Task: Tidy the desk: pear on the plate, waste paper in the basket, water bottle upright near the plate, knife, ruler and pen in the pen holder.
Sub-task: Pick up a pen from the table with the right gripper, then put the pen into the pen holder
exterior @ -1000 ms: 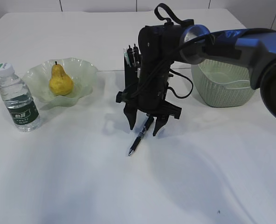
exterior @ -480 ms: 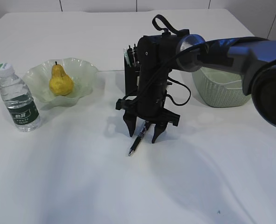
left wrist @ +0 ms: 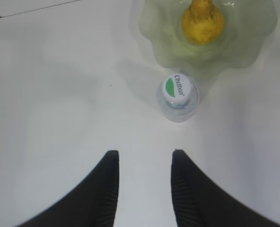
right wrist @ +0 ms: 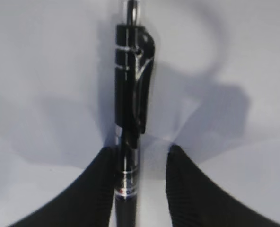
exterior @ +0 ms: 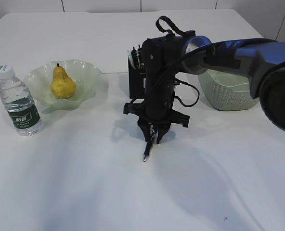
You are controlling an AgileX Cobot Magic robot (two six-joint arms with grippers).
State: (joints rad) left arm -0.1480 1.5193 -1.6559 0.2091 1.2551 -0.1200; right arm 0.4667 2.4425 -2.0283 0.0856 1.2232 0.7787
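A black pen point(exterior: 146, 153) lies on the white desk point(exterior: 84, 183) in front of the black pen holder point(exterior: 134, 82). My right gripper point(exterior: 153, 137) points down over it, jaws half closed around the barrel. In the right wrist view the pen point(right wrist: 130, 85) rests against the left finger, with a gap to the right finger; the gripper point(right wrist: 141, 149) still stands open. The yellow pear point(exterior: 62, 84) sits on the green plate point(exterior: 87, 77). The water bottle point(exterior: 19, 103) stands upright beside the plate. My left gripper point(left wrist: 144, 152) hovers open and empty above the bottle point(left wrist: 178, 94). Waste paper, knife and ruler are not visible.
The sage-green basket point(exterior: 226, 91) stands right of the pen holder, behind the right arm. Thin dark items stick up from the pen holder. The plate point(left wrist: 154, 33) with the pear point(left wrist: 202, 19) lies just beyond the bottle in the left wrist view.
The right gripper has come down over the pen and narrowed its jaws. The pen has swung to point more toward the front edge. The left side is unchanged.
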